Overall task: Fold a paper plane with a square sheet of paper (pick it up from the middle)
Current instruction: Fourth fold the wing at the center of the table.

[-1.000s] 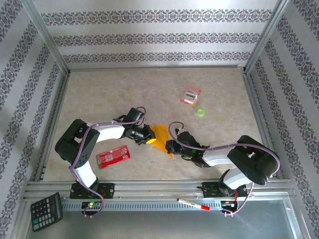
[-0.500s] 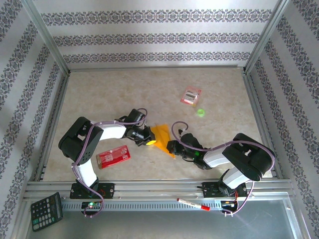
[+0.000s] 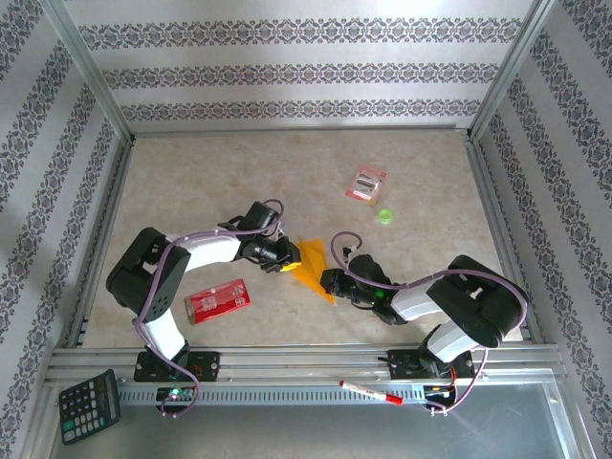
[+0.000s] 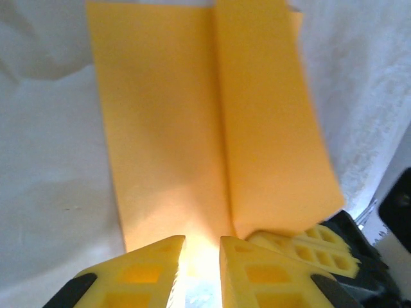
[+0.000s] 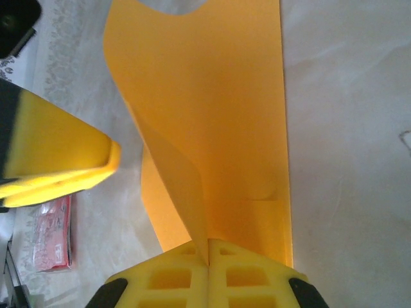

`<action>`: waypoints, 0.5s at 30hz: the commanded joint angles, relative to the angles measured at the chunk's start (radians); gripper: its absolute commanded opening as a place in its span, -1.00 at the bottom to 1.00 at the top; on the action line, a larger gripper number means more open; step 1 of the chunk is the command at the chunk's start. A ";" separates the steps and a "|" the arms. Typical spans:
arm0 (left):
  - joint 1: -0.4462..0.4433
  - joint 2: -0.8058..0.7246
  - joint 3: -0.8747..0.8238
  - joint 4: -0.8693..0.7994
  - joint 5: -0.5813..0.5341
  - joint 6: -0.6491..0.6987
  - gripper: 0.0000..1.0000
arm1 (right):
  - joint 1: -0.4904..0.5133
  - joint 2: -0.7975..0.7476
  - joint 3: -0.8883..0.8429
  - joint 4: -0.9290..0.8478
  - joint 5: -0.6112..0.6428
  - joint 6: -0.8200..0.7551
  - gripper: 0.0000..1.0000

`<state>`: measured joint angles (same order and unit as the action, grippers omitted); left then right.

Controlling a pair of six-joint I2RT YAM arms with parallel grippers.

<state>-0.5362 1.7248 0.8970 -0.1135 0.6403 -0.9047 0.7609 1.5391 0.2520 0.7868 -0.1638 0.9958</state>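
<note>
**Top external: 2 tools meet at a half-folded orange sheet**

Top external shows the sheet of paper lying on the surface, slightly toward its near edge and between the 2 arms. The left tool is at the sheet's left edge. The right tool is at its near right corner.

In the left wrist view the sheet has a lengthwise crease. The part left of the crease lies flat on the surface, and the part right of it is a flap standing up. The left tool's 2 yellow fingers sit at the near end of the crease with a narrow gap between them, so the tool is slightly open. The paper's edge glows in that gap.

In the right wrist view the right tool's fingers are pressed together, with the raised flap pinched between them.

A red packet lies to the left of the sheet, apart from it. A small pink-and-white packet and a green round thing lie farther back on the right, well apart from the sheet. A calculator and a red marker rest on the metal ledge in front of the arms.
</note>
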 commanded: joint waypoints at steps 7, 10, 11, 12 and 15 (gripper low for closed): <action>-0.059 0.052 0.038 0.073 0.056 -0.011 -0.80 | -0.012 -0.018 -0.013 0.026 -0.014 -0.001 -1.00; -0.060 0.067 0.050 0.032 0.024 0.021 -0.88 | -0.012 -0.024 -0.019 0.029 -0.009 0.009 -1.00; -0.058 0.073 0.048 0.028 0.021 0.020 -0.91 | -0.015 -0.025 -0.019 0.031 -0.009 0.013 -1.00; -0.057 0.078 0.045 0.029 0.018 0.021 -0.92 | -0.014 -0.025 -0.020 0.033 -0.009 0.017 -1.00; -0.057 0.093 0.035 0.029 0.009 0.022 -0.98 | -0.014 -0.019 -0.022 0.047 -0.013 0.028 -1.00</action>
<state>-0.5900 1.7977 0.9237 -0.0719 0.6689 -0.9031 0.7540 1.5333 0.2459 0.7994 -0.1738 1.0042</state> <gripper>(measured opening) 0.052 0.040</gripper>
